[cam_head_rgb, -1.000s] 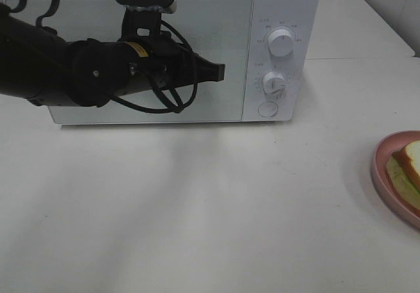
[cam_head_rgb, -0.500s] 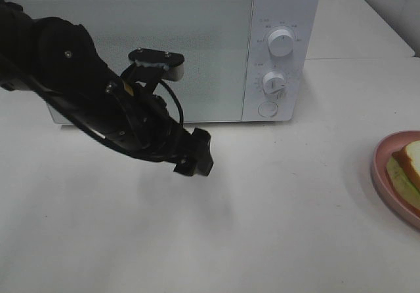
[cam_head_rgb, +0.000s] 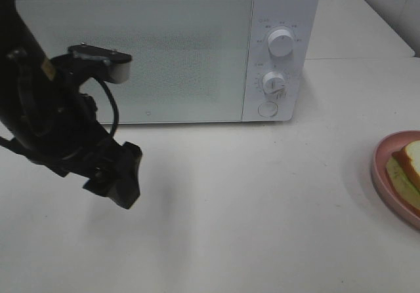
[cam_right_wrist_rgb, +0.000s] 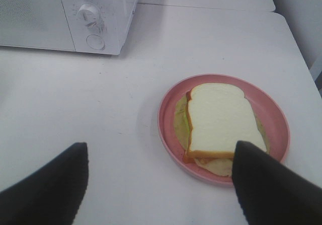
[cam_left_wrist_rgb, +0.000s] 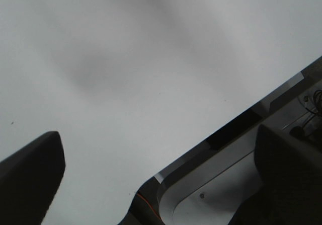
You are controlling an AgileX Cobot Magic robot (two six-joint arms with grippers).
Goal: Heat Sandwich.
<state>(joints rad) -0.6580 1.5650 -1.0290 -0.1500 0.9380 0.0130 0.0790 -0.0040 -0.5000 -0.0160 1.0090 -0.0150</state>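
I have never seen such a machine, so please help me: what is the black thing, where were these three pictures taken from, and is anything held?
It is a robot with two arms; each ends in an end effector with two fingers. One picture looks down from a high camera. There the left end effector hangs open over the white table, in front of the closed microwave. The other two come from cameras on the wrists. The right end effector is open above the sandwich, which lies on a pink plate. Nothing is held by either arm.
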